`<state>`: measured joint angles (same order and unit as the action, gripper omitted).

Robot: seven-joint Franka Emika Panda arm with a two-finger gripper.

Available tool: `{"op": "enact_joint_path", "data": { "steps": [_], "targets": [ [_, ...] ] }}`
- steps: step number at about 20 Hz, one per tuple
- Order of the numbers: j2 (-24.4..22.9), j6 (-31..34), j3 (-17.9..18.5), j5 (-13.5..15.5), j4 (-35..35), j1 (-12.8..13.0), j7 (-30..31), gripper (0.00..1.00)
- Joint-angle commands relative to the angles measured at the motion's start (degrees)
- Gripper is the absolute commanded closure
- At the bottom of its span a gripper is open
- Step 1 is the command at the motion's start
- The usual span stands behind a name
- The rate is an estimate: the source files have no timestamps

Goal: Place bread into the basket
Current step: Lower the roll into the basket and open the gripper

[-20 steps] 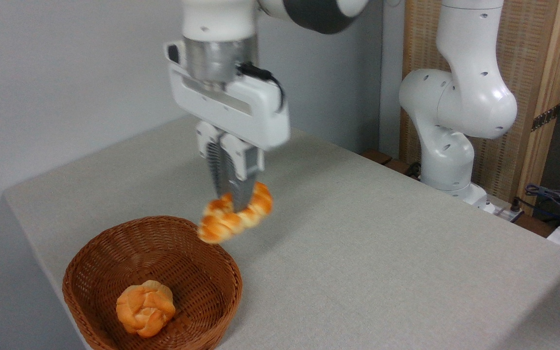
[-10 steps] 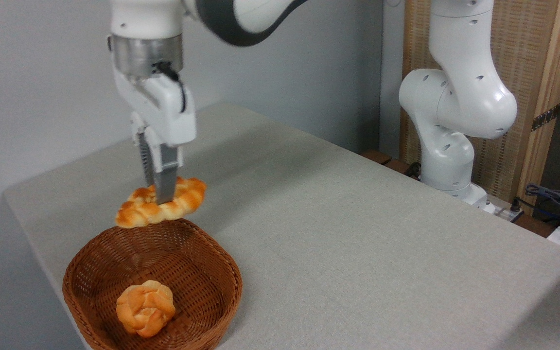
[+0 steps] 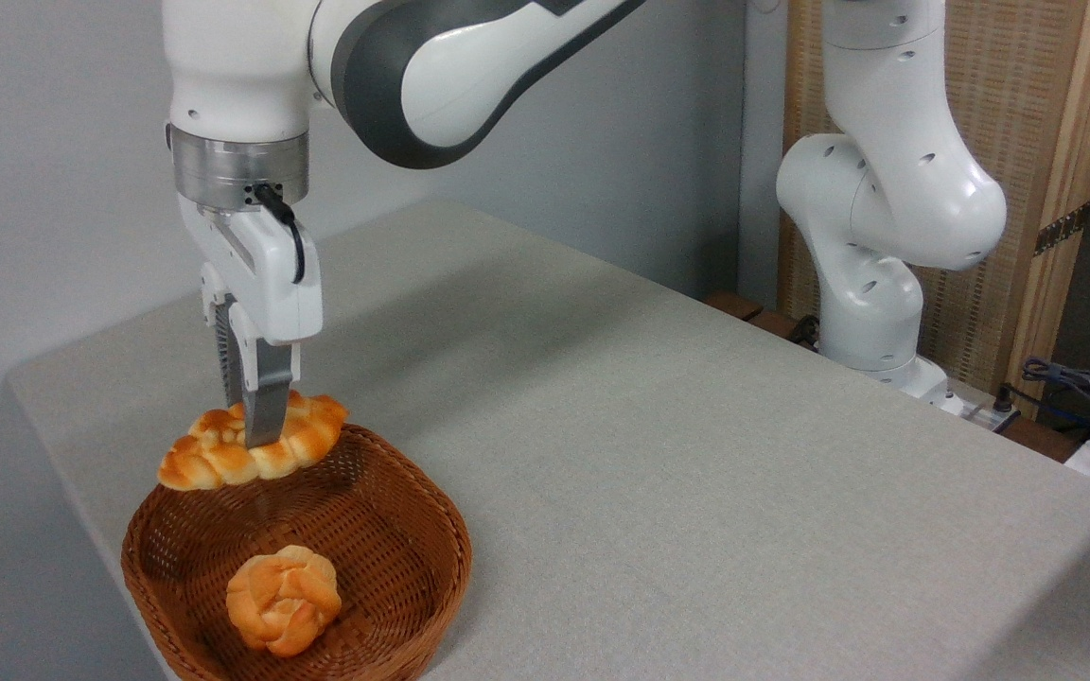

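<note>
Grey cloth covers the surface (image 3: pixel 696 454), with a pale wall behind and a wooden screen at right. My end effector (image 3: pixel 256 437) points down at a slight tilt, fingers starting to open on the middle of the braided loaf (image 3: pixel 247 445). That loaf hangs roughly level, clear of contact below, above the far rim of the wicker basket (image 3: pixel 431 530); its left end reaches out past the rim, its right end lies over the basket's back edge. Inside the basket, toward the near side, sits a small round knotted bun (image 3: pixel 283 598), well apart from the loaf. The basket stands at the surface's near left corner. My white base (image 3: pixel 886 284) stands at the far right edge.
</note>
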<state>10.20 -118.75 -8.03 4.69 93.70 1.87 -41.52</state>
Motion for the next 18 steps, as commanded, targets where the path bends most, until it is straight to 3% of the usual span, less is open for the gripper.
{"op": "enact_joint_path", "data": {
  "steps": [1,13,18],
  "targets": [
    [0.79,-0.96,-0.14,0.23,-1.15,-0.2,-0.49,0.0],
    [-1.05,0.09,1.0,0.31,-1.15,-0.37,0.65,0.0],
    [-5.01,11.07,4.87,0.14,-1.15,-0.73,2.14,0.0]
  ]
}}
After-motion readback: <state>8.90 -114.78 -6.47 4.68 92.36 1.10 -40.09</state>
